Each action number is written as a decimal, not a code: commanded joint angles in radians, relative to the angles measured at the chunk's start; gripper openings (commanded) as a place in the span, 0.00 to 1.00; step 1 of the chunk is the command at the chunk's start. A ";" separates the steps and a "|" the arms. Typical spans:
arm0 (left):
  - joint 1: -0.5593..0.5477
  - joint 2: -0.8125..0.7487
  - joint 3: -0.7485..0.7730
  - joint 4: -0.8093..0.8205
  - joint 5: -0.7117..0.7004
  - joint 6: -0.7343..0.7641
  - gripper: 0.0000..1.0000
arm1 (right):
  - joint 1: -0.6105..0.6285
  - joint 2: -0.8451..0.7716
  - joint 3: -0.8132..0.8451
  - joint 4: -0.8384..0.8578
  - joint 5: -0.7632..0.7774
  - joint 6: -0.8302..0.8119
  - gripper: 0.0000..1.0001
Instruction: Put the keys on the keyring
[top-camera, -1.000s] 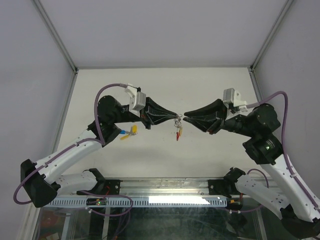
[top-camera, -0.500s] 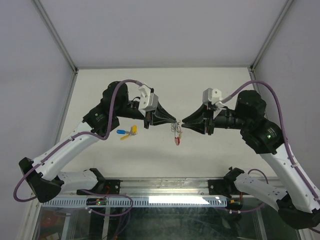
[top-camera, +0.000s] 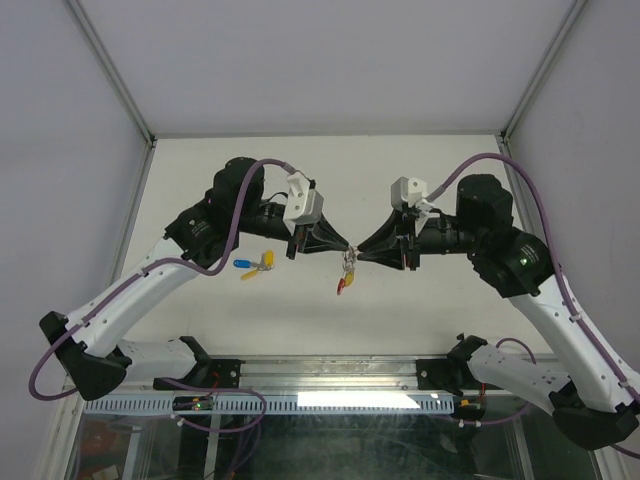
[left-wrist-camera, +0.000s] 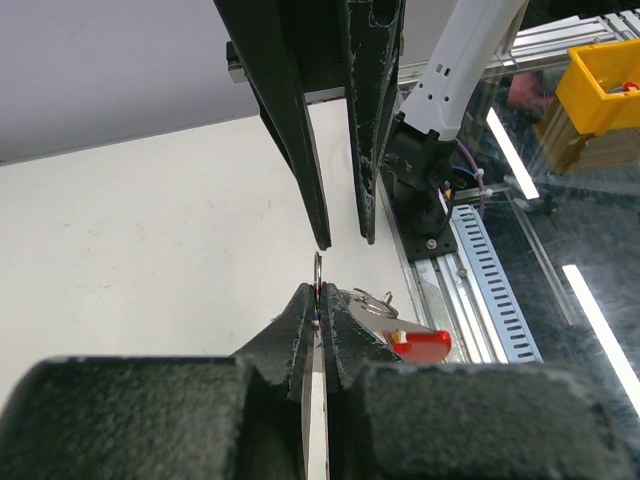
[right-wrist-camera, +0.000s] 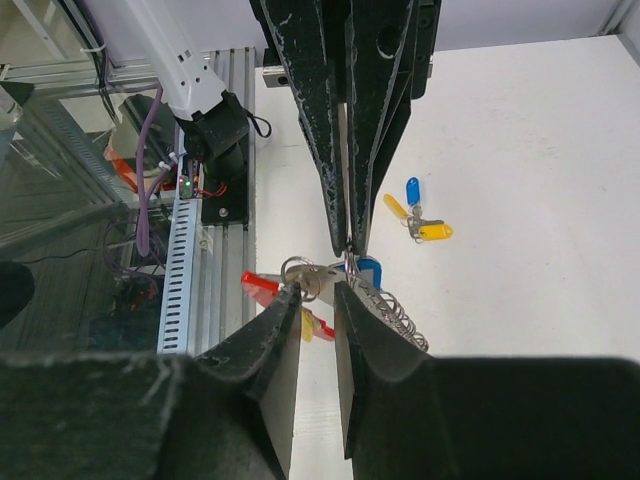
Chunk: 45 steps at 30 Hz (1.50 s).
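Both grippers meet above the table's middle over a hanging bundle. My left gripper (top-camera: 346, 249) (left-wrist-camera: 318, 292) is shut on a thin metal ring, and a blue-tagged key (right-wrist-camera: 368, 270) sits at its tips. My right gripper (top-camera: 357, 254) (right-wrist-camera: 318, 292) is narrowly open beside silvery metal of the keyring (top-camera: 346, 270), whose beaded chain (right-wrist-camera: 395, 315) lies along one finger. The red crescent (top-camera: 341, 288) (left-wrist-camera: 420, 345) (right-wrist-camera: 258, 285) dangles below. Three loose keys (top-camera: 256, 265), one blue-tagged (right-wrist-camera: 412, 190) and two yellow-tagged (right-wrist-camera: 435, 232), lie on the table to the left.
A white tabletop (top-camera: 420, 170) enclosed by grey walls. A metal rail (top-camera: 330, 400) with the arm bases runs along the near edge. A yellow bin (left-wrist-camera: 610, 85) stands beyond the rail, off the table.
Both arms have come down and swung inward. The meeting fingertips and the hanging bundle have shifted slightly left and toward the near edge. Both gripper openings are unchanged.
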 joint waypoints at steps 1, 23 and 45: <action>-0.006 0.011 0.056 0.006 0.047 0.029 0.00 | 0.003 0.022 0.020 0.045 -0.042 -0.005 0.22; -0.005 0.016 0.058 0.008 0.069 0.037 0.00 | 0.015 0.060 0.027 0.033 -0.017 -0.039 0.10; -0.005 -0.001 0.047 0.008 0.084 0.038 0.00 | 0.014 0.021 0.024 0.059 0.056 -0.055 0.29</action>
